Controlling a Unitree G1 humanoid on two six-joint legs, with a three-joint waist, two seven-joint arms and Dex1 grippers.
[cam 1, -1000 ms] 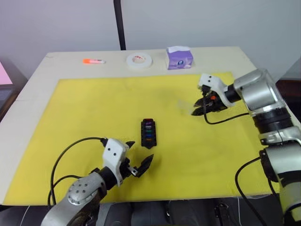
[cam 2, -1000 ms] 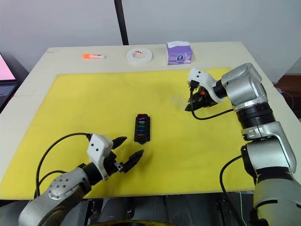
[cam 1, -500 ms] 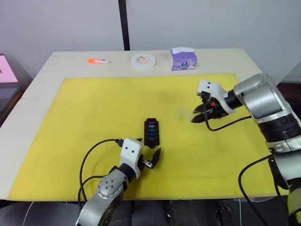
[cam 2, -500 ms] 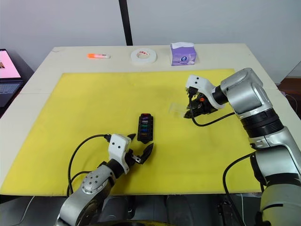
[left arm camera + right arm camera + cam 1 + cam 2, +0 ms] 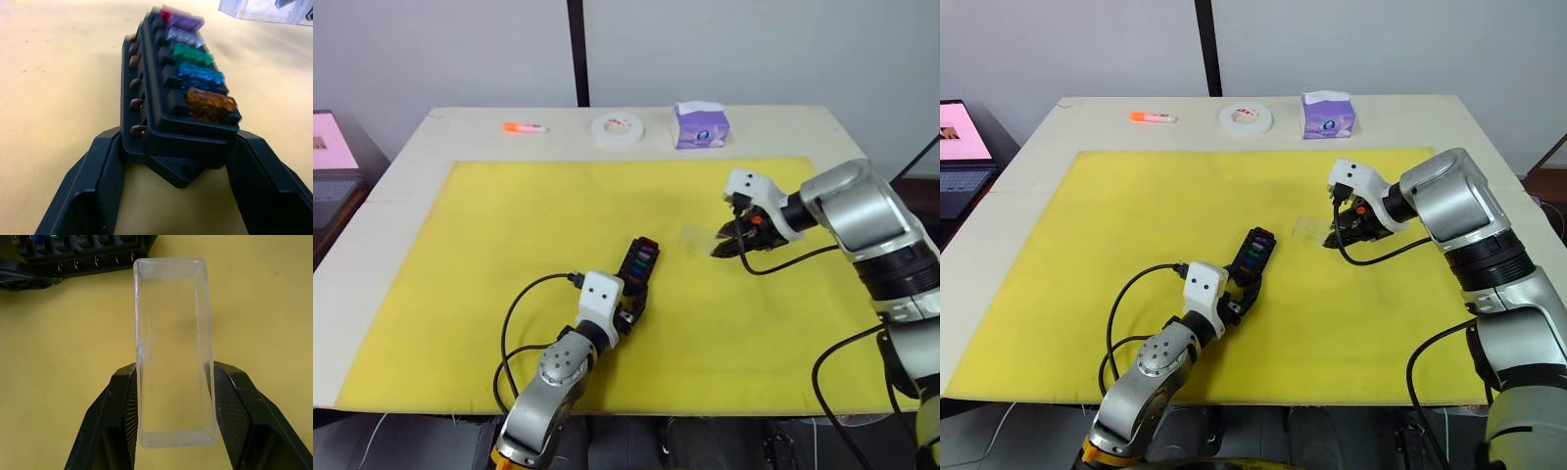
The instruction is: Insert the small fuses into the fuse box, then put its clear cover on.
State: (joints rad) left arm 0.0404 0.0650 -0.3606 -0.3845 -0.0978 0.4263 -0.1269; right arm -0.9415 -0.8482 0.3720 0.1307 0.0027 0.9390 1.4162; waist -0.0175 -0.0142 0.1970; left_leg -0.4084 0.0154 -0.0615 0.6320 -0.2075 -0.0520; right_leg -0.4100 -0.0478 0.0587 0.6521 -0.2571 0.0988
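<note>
Pinched across its long walls by the right gripper [image 5: 171, 406], the clear cover [image 5: 172, 350] is held above the yellow mat [image 5: 489, 245]; light, thin and slick, it likely needs gentle pressure. The fuse box [image 5: 176, 105], loaded with small fuses [image 5: 195, 73], is clamped at one end by the left gripper [image 5: 171, 166].

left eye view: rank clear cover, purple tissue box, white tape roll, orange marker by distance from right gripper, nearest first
1. Clear rectangular plastic cover: held in the right gripper.
2. Purple tissue box: table's far edge, beyond the gripper.
3. White tape roll: far edge, further to the robot's left.
4. Orange marker: far edge, leftmost.
</note>
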